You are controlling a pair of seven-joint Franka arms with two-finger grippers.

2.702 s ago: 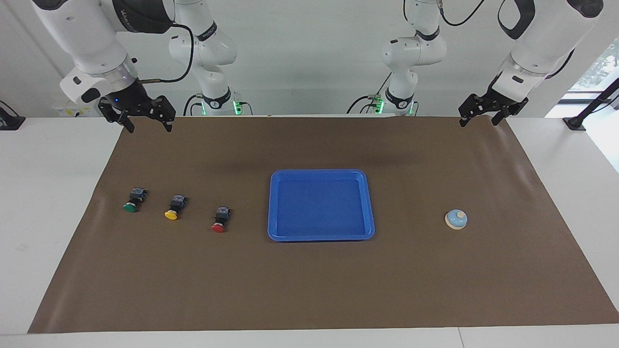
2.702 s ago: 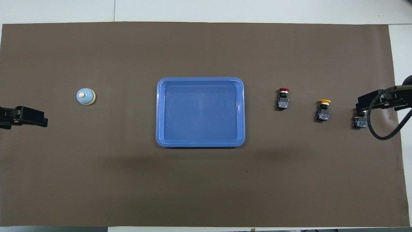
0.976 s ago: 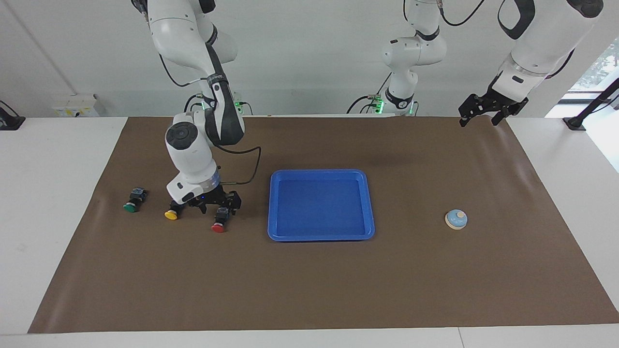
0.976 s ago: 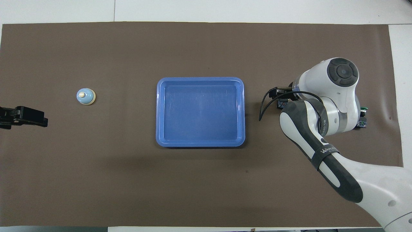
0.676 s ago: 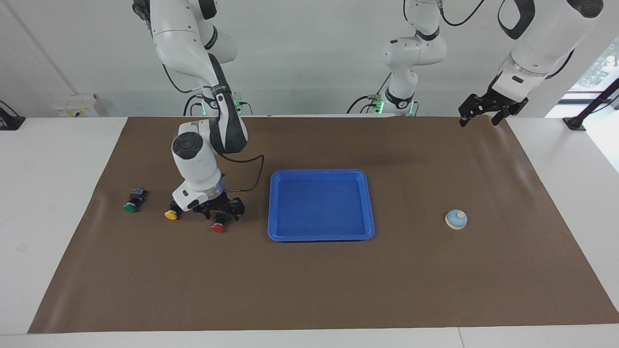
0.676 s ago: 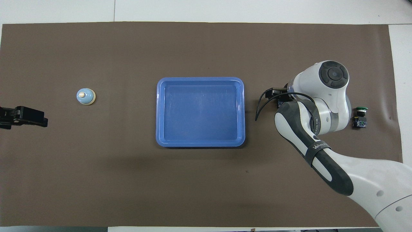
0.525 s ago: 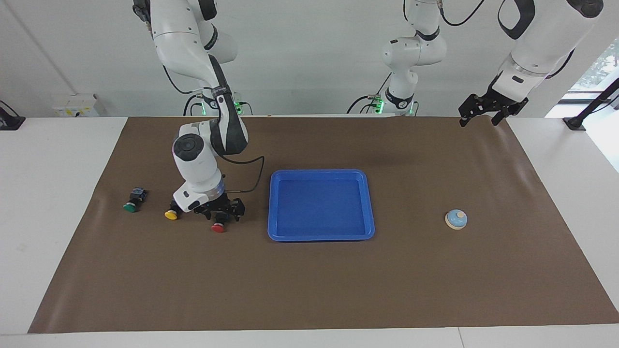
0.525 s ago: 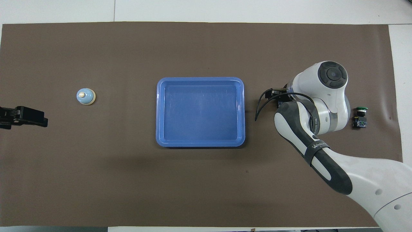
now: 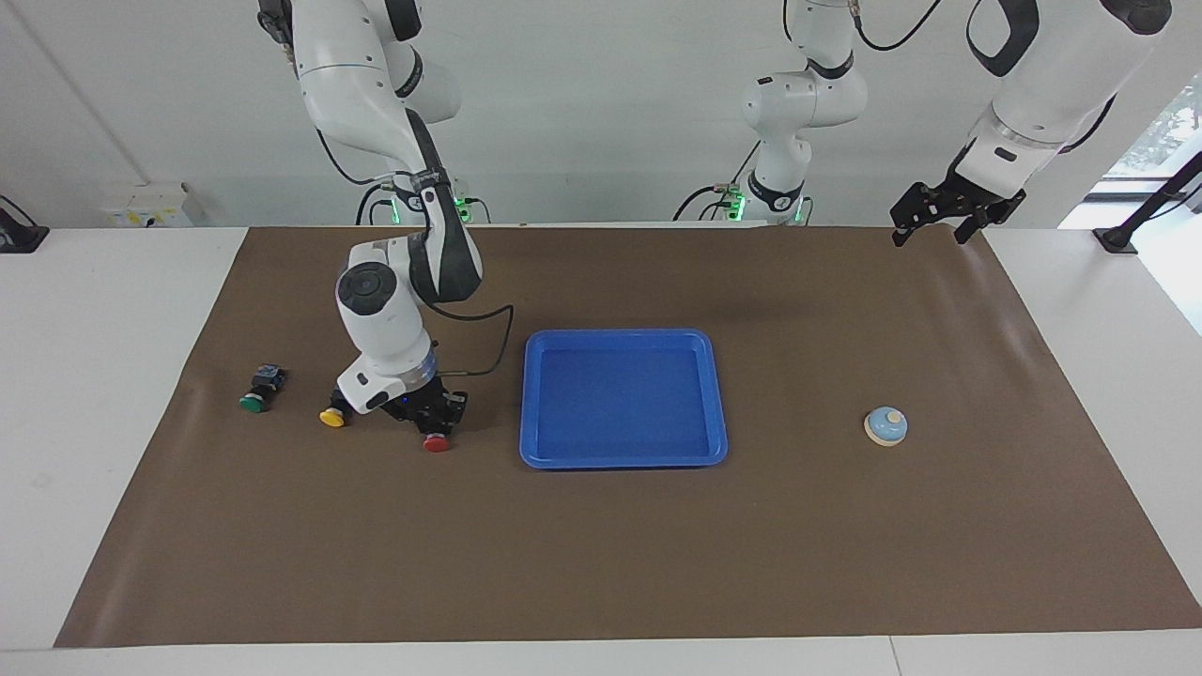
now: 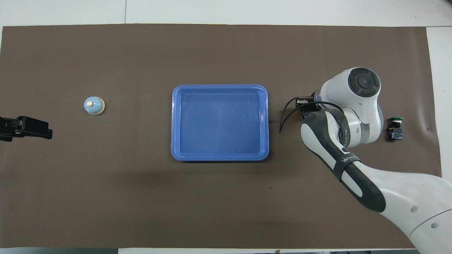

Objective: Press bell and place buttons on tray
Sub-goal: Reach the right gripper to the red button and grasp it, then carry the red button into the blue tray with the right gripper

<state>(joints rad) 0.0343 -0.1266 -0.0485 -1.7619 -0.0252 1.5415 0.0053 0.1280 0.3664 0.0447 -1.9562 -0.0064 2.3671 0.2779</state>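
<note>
We see our right gripper (image 9: 434, 413) down at the brown paper mat (image 9: 601, 545), its fingers closed around the black blocky body of the red mushroom-capped push-button (image 9: 436, 443), which sits on the mat between the flat bright-blue plastic tray (image 9: 624, 460) and the yellow-capped push-button (image 9: 331, 418); the green-capped push-button (image 9: 252, 402) lies closer still to the right arm's end of the table. Our left gripper (image 9: 939, 214) waits with its fingers spread wide above the mat, at the left arm's end, while the small light-blue dome bell with a cream knob (image 9: 886, 426) stands on the mat between the tray and that end, well apart from both.
</note>
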